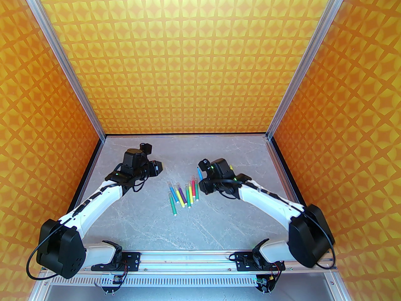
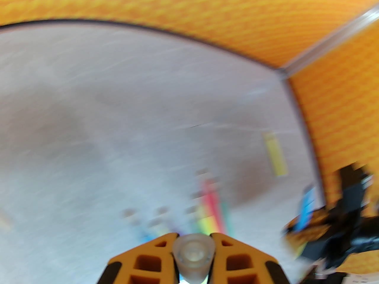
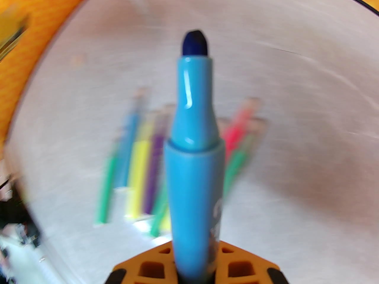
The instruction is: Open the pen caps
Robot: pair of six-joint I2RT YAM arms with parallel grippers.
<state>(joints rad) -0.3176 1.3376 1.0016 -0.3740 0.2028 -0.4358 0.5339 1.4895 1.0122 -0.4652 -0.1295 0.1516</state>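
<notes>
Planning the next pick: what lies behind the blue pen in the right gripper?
Blurred pens lie on the table behind the blue pen: green, blue, yellow, purple, red. Its barrel covers the middle of the row.

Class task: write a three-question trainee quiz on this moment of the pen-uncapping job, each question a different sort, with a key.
1. True or false: the slim blue plastic marker pen held in the right gripper shows a bare dark tip.
2. The left gripper is shut on: A) a green pen; B) a stubby translucent whitish plastic cap; C) nothing.
3. Fill in: the loose coloured marker pens lie together on the grey marbled ____.
Key: 1 true; 2 B; 3 table.
</notes>
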